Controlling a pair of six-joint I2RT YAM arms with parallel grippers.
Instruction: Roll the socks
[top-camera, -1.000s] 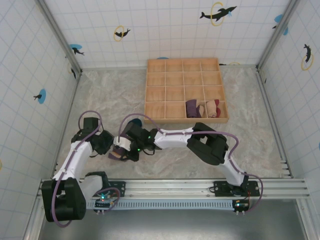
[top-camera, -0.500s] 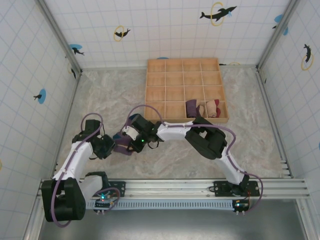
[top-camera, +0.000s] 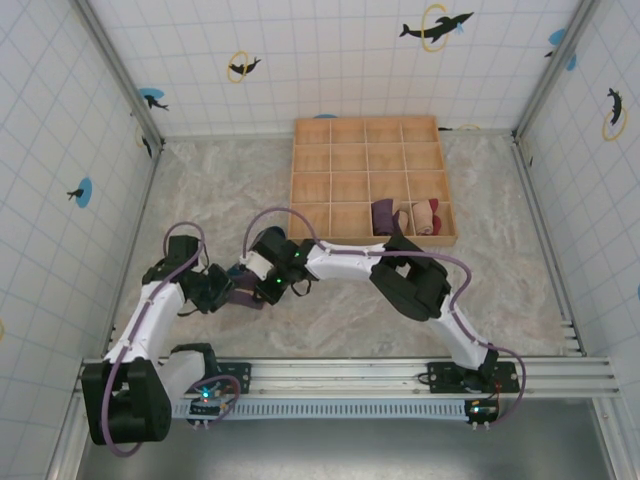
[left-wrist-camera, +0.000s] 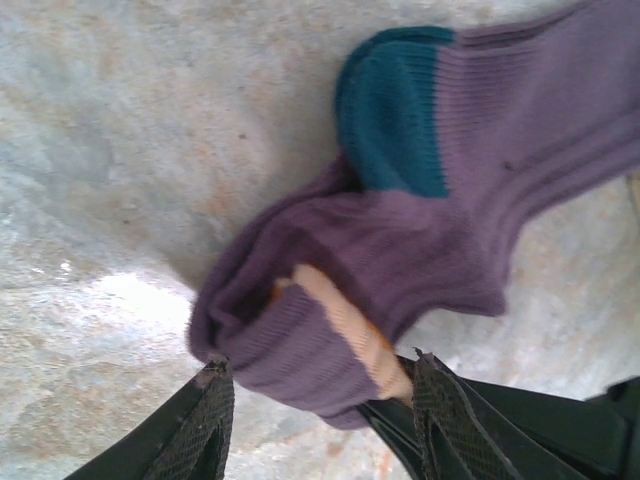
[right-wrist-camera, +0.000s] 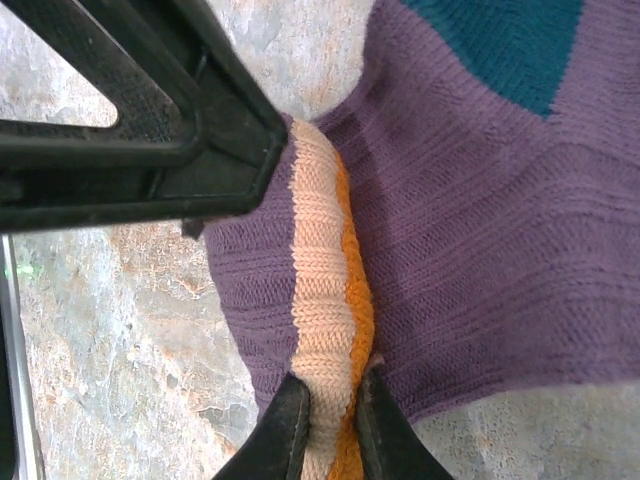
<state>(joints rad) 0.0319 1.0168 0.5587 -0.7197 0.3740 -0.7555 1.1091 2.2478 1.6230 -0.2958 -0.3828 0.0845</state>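
Note:
A purple sock (left-wrist-camera: 420, 240) with a teal patch and an orange-and-tan cuff (right-wrist-camera: 325, 290) lies folded on the marble table between the two arms (top-camera: 243, 297). My left gripper (left-wrist-camera: 320, 400) straddles the sock's folded end, both fingertips (left-wrist-camera: 212, 385) just above the knit. My right gripper (right-wrist-camera: 330, 405) is shut on the cuff, pinching the tan and orange bands. In the top view the left gripper (top-camera: 222, 291) and right gripper (top-camera: 252, 283) meet over the sock. Two more socks, a purple one (top-camera: 383, 216) and a tan one with dark red (top-camera: 428, 216), sit rolled in the wooden tray.
The wooden compartment tray (top-camera: 365, 150) stands at the back right of the table, its near edge just behind the right arm's forearm. Tiled walls close in the left, right and back sides. A metal rail (top-camera: 400, 372) runs along the near edge.
The right gripper has drawn the cuff back and to the right, away from the near edge. The left gripper's jaws have narrowed a little round the sock's folded end.

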